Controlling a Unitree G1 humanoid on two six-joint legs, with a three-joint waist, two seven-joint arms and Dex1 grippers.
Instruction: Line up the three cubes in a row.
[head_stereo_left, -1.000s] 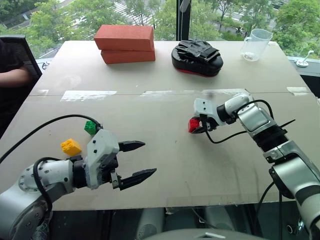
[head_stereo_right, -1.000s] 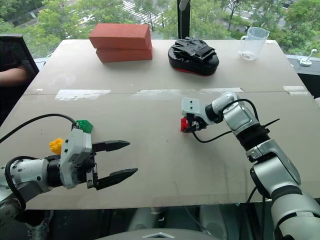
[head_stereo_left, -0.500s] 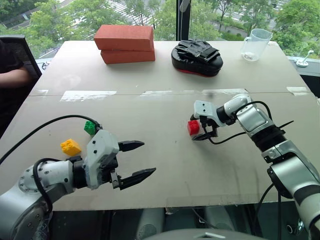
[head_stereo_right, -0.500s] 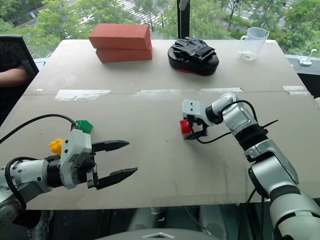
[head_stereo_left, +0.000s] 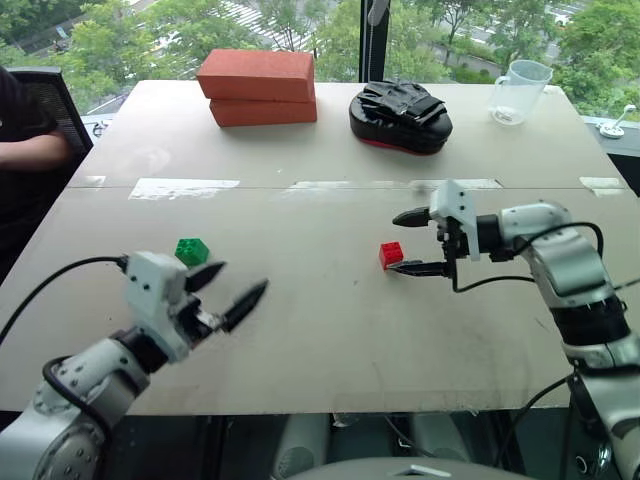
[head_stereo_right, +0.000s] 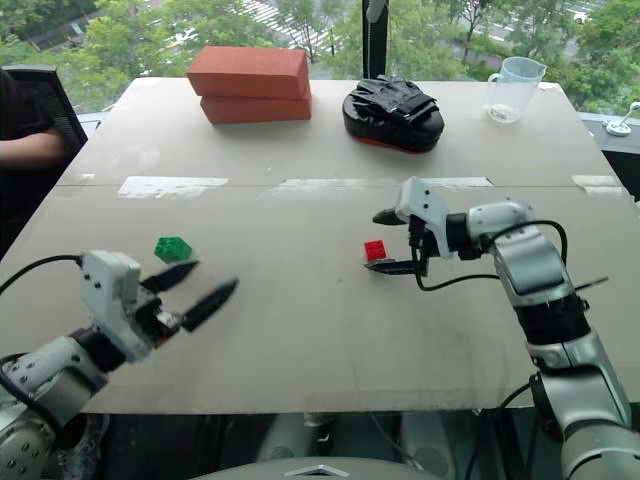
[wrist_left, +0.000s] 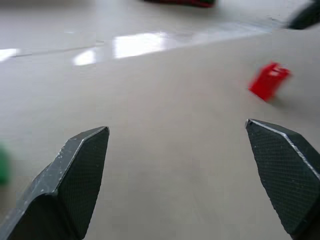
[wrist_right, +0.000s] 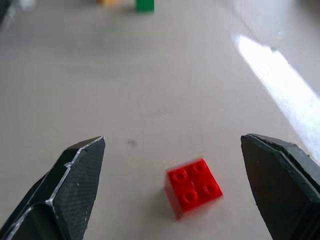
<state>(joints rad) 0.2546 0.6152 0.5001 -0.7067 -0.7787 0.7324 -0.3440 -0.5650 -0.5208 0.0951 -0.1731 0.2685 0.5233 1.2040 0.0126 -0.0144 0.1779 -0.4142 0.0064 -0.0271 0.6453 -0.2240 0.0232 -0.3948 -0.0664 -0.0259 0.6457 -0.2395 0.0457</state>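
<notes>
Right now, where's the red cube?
The red cube sits on the table right of centre, just off the open right pincer, untouched, with the green cube far off on the robot's left.

Table (head_stereo_left: 330, 330) bears red cube (head_stereo_left: 391, 254), green cube (head_stereo_left: 191, 250), perhaps yellow cube (wrist_right: 108, 2), bricks (head_stereo_left: 259, 87)

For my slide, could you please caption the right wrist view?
Open right gripper poised over the red cube resting on the table.
</notes>
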